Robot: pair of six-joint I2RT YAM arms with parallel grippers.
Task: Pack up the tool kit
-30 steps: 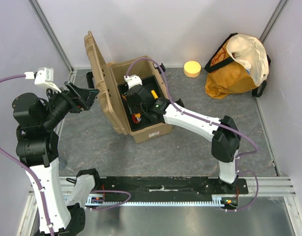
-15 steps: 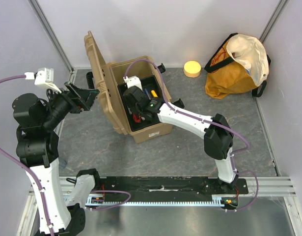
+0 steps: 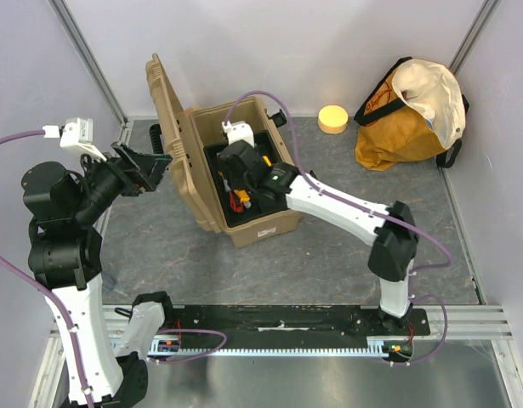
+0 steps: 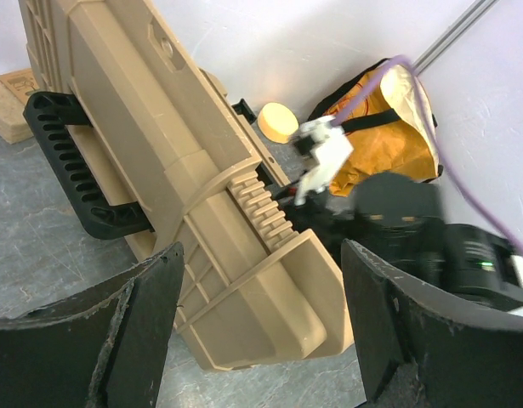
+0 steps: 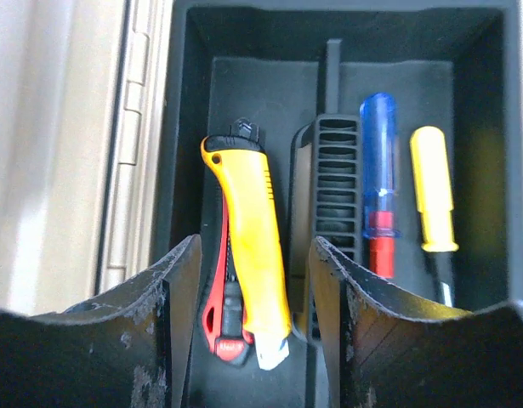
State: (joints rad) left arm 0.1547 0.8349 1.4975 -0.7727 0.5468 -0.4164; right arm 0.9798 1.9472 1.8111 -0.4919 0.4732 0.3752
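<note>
The tool kit [image 3: 263,228] is a tan box standing open, its lid [image 3: 170,110] raised on the left. My right gripper [image 3: 234,180] reaches down into it. In the right wrist view the right gripper [image 5: 254,340] is open, and a yellow utility knife [image 5: 248,246] lies in the black tray between its fingers with a gap on each side. A blue-and-red screwdriver [image 5: 378,178] and a yellow-handled one [image 5: 433,187] lie beside the tray's black handle [image 5: 336,187]. My left gripper [image 3: 159,161] is open just left of the lid [image 4: 201,187], holding nothing.
An orange-yellow cloth bag [image 3: 410,110] sits at the back right, with a small yellow disc [image 3: 332,118] beside it. A small tan block [image 4: 14,93] lies behind the lid's black handle [image 4: 74,161]. Walls close in on the left, back and right.
The right gripper's jaws have spread apart and let go of the yellow knife, which now lies in the tray. The right arm shifted slightly inside the box. The left arm stayed still.
</note>
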